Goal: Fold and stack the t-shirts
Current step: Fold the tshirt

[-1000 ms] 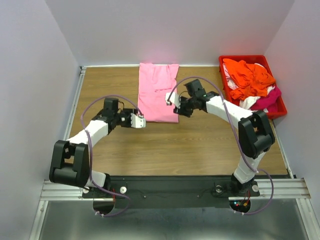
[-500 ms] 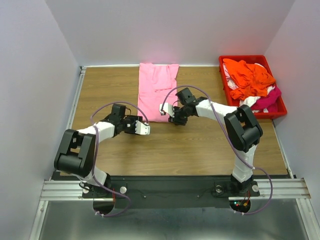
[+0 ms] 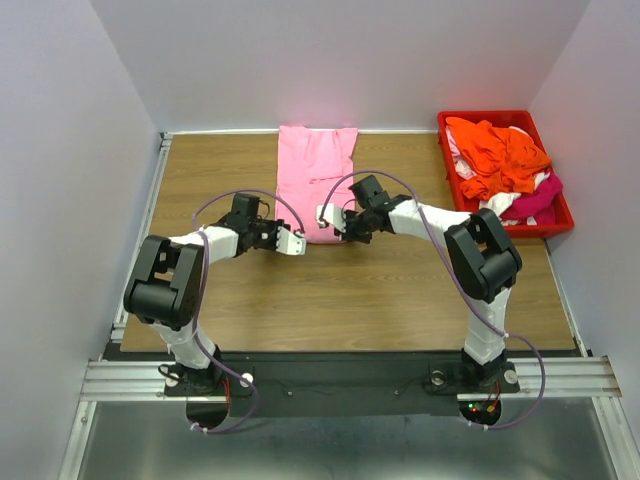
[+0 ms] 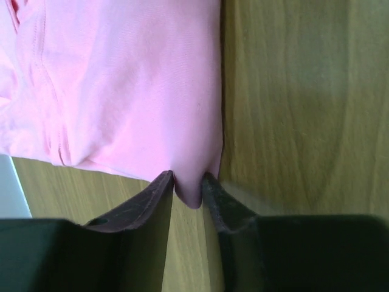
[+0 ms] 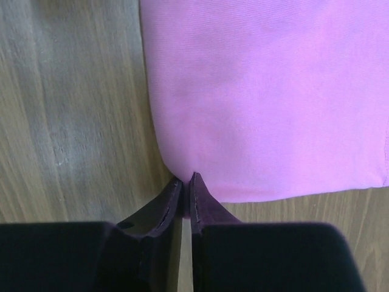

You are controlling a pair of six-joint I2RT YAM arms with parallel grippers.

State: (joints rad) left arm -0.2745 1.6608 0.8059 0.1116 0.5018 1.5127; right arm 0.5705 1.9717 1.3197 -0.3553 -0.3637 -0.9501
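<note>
1. Two grippers grip the pink t-shirt (image 3: 315,170), which lies flat at the far middle of the table (image 3: 400,290): the left gripper (image 3: 297,241) pinches its near corner, the right gripper (image 3: 326,216) its near hem.
2. Fold step judged in hand; the next move calls for lifting both evenly toward the far end.

— How do the arms sit?

— Both are bolted at the near edge. The left arm (image 3: 170,290) bends at its elbow near the left edge, and its forearm runs low toward the counter's middle. The right arm (image 3: 480,260) mirrors it from the right side, forearm reaching left.

— And the grippers?

— The left gripper (image 3: 298,242) points right, down by the wood, jaws pinched on a corner of the light pink t-shirt (image 4: 121,91). The right gripper (image 3: 326,218) points left, jaws almost together, nipping another corner of that shirt. They sit near each other without touching.
</note>
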